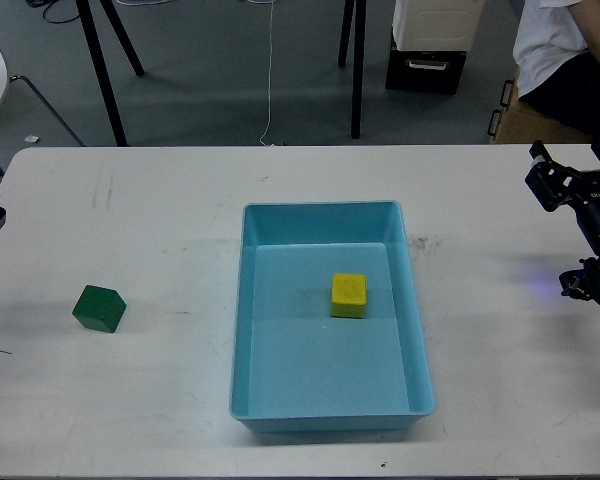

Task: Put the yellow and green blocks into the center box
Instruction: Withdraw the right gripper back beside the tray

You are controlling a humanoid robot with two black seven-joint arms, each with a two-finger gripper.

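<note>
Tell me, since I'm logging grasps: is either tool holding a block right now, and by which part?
Nothing is held. The yellow block lies in the blue tray, the green block sits on the table, both tools away from them.

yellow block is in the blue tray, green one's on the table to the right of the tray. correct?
Not quite. The yellow block does sit inside the blue tray, but the green block lies on the table to the left of the tray, not the right, well apart from it. The head view shows this.
</note>
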